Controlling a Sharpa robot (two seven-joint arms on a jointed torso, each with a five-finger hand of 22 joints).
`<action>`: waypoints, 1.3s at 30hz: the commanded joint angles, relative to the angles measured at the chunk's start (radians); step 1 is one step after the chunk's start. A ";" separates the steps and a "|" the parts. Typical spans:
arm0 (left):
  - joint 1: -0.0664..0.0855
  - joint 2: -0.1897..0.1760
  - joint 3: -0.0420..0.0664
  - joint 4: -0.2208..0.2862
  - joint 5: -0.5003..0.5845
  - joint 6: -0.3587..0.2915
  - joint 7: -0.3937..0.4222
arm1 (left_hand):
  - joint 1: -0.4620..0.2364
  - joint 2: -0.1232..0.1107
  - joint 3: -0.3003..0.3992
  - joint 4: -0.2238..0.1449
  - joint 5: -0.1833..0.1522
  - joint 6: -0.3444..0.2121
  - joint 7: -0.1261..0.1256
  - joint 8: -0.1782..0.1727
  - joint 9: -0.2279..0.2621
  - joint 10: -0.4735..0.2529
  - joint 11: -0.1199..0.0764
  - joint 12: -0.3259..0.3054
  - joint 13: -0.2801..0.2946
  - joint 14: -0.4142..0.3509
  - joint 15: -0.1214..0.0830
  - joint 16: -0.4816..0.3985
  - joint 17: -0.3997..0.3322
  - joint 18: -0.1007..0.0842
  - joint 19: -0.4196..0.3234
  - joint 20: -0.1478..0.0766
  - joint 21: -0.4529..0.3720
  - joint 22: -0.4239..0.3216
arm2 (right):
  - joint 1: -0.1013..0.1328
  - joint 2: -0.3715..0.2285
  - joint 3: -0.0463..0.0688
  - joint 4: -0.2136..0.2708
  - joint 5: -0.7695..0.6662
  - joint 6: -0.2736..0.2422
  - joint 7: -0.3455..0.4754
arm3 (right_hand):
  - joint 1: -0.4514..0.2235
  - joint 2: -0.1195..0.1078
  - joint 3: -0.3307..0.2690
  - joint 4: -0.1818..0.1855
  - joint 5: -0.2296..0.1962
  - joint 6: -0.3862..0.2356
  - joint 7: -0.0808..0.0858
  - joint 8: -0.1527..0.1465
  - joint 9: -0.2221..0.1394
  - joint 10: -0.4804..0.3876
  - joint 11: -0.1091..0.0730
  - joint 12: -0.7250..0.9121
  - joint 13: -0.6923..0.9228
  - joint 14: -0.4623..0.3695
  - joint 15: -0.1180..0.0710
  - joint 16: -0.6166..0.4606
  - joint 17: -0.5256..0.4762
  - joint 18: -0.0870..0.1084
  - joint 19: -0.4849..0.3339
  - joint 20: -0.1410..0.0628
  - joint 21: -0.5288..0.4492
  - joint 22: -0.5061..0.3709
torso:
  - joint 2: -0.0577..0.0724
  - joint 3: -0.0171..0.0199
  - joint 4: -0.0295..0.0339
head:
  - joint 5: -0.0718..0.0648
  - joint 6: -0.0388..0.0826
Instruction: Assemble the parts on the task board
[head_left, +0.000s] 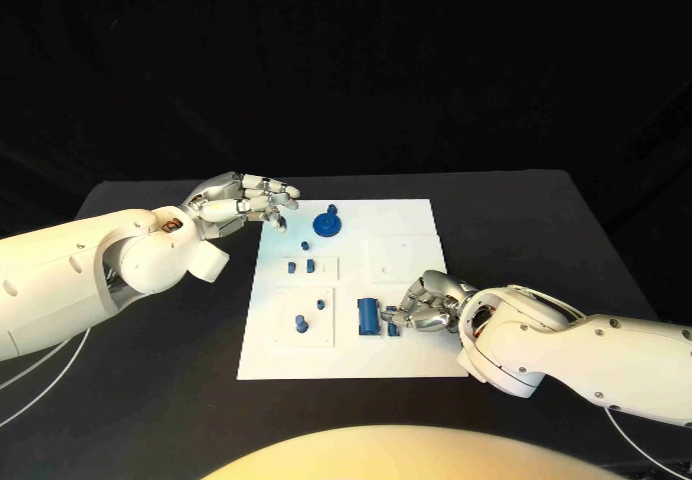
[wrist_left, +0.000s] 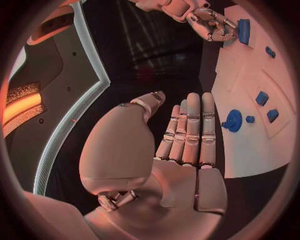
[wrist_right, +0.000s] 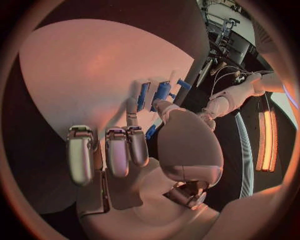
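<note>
Nearest me, my right hand (head_left: 430, 303) hovers over the front right part of the task board (head_left: 411, 215), the white plate lying in the middle of the black table (head_left: 159, 400). Its fingers (head_left: 407, 300) curl down just beside a blue cylinder lying on its side, whose long axis runs away from me, front to back. I cannot tell whether the fingertips pinch a small blue piece or merely hover over the board.

To the left of that cylinder, a small blue peg (head_left: 300, 323) stands in a raised white square. Further back, two short blue pieces (head_left: 300, 266) sit side by side in another square. Beyond them is a round blue gear-like part (head_left: 329, 224), lying flat with a knob pointing up.

Farthest, my left hand (head_left: 241, 203) hovers at the board's back left corner, fingers pressed together and extended, holding nothing.

I can read no writing anywhere.
</note>
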 joint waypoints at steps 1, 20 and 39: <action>0.000 0.001 0.001 0.002 0.004 0.013 0.002 | 0.005 0.001 -0.005 0.002 -0.004 -0.007 -0.003 0.003 0.001 -0.007 0.000 0.005 0.001 -0.006 0.000 0.006 0.002 0.014 0.008 -0.001 -0.007 -0.002 | -0.004 0.000 -0.001 0.008 -0.012 0.024 0.021 | -0.011 -0.001 -0.008 0.000 -0.007 -0.004 -0.005 -0.001 0.000 0.061 -0.003 -0.003 0.206 0.093 -0.005 0.002 0.202 -0.016 0.087 -0.004 -0.003 0.245 | 0.000 -0.0001 -0.0004 | 0.000 -0.001; 0.000 0.000 0.000 -0.003 0.006 0.003 0.011 | 0.005 0.001 -0.005 0.002 -0.004 -0.007 -0.003 0.003 0.001 -0.007 0.000 0.005 0.001 -0.006 0.000 0.006 0.002 0.014 0.008 -0.001 -0.007 -0.002 | 0.003 -0.084 -0.001 0.011 -0.002 -0.043 0.205 | 0.102 -0.011 -0.057 -0.004 -0.049 -0.035 0.006 -0.020 -0.005 0.048 0.006 -0.028 0.192 0.087 0.001 -0.011 0.173 -0.007 0.074 0.000 -0.052 0.232 | -0.004 -0.0012 -0.0024 | 0.003 0.009; -0.024 0.091 -0.001 -0.123 0.198 -0.279 0.186 | 0.049 0.007 -0.043 0.059 -0.003 -0.038 0.012 0.012 -0.001 -0.059 0.030 -0.002 -0.031 -0.252 0.060 -0.179 -0.097 -0.002 -0.145 0.064 -0.252 -0.134 | 0.113 0.020 0.020 -0.396 0.836 -0.078 0.901 | 0.307 0.024 -0.048 -0.015 0.007 -0.186 0.084 -0.095 -0.031 -0.431 0.078 -0.780 -0.330 -0.195 0.066 -0.549 -0.530 0.151 -0.276 0.065 -1.169 -0.163 | -0.060 -0.0150 -0.0166 | -0.014 0.099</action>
